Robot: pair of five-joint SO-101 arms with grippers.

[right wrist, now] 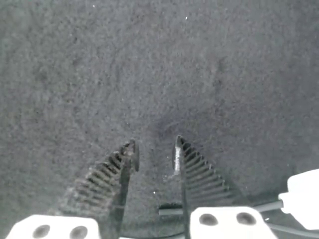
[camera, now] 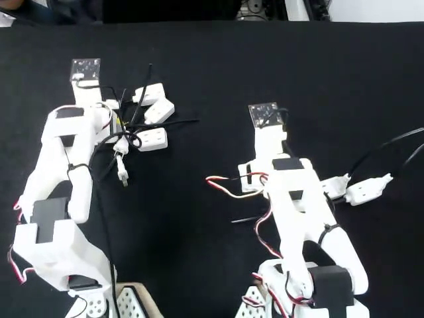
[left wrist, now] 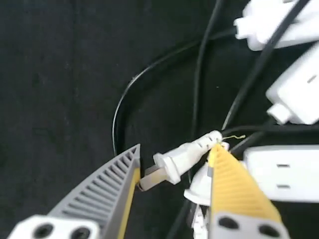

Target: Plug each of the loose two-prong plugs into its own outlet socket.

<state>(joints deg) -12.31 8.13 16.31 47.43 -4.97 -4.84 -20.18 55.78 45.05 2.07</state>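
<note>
Two-prong plug (left wrist: pixel 175 159), white, is lying on the black tabletop (left wrist: pixel 55 74) just beside the nearest outlet socket block (left wrist: pixel 286 172), with its prongs pointing away from that block. The left fingers (left wrist: pixel 230 184) are standing wide apart with the plug between them. The grey finger is sitting by the prong tips, on the side away from the block. The yellow-faced finger is overlapping the plug's cord end, between the plug and the block. Whether either finger is touching the plug cannot be told, and they are not squeezing it.

Two more white socket blocks (left wrist: pixel 299 94) are lying just beyond the nearest block, with black cords (left wrist: pixel 199 64) crossing over and around them.

Well apart from the block, the right fingers (right wrist: pixel 199 169) are pointing down at the tabletop. A narrow gap is parting them, and nothing is sitting in it. Another white socket piece (camera: pixel 368 189) on a black cord is lying on the far side of the right arm from the block.
</note>
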